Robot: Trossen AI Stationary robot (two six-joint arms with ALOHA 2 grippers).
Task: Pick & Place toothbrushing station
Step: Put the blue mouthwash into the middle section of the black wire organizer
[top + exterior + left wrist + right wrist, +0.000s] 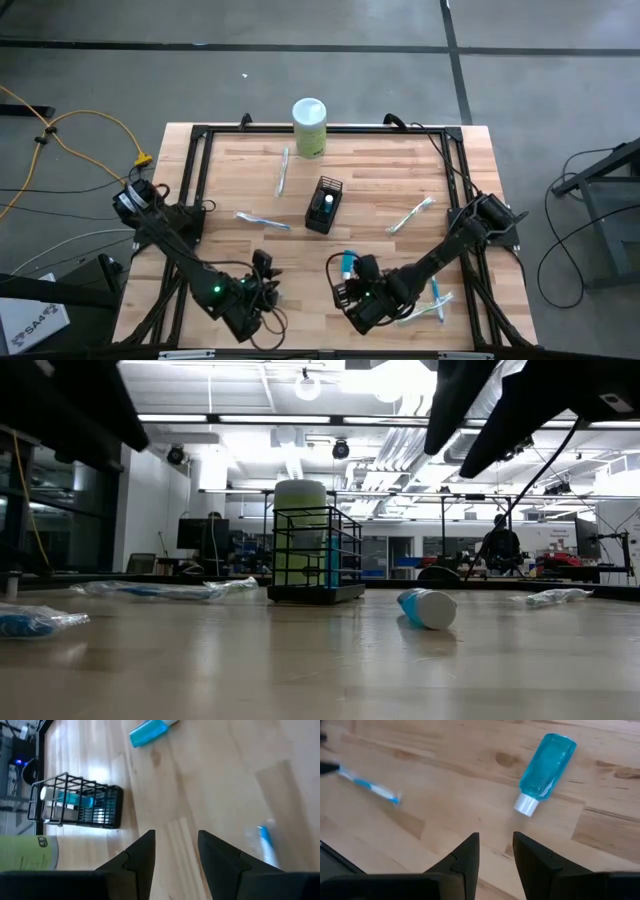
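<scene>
A: High view first: any writing you can read?

B: Only "SAMS" on the white box at the lower left. The pale green canister [309, 126] carries a label, shown as dark marks in the left wrist view, but too small to make out.

A: Where's the black mesh holder [324, 204]?

B: Around the middle of the table [380, 170], just on the near side of the canister. One teal tube [75, 799] stands inside it, white cap up.

A: And the second tube?

B: The loose tube [543, 770] lies flat on the wood, nearer the front edge than the holder, a little to its right. It touches nothing.

A: Toothbrushes?

B: Wrapped ones lie scattered around the holder: one [282, 172] to its left toward the canister, one [262, 219] left and slightly nearer, one [411, 215] to its right, and two crossing each other far to the front right.

A: The right gripper [496, 851]?

B: It hangs above the wood just short of the loose tube, fingers parted by a narrow gap, nothing between them, touching nothing.

A: The left gripper [176, 850]?

B: Front left of the holder, well apart from it, fingers spread somewhat wider, also empty.
</scene>
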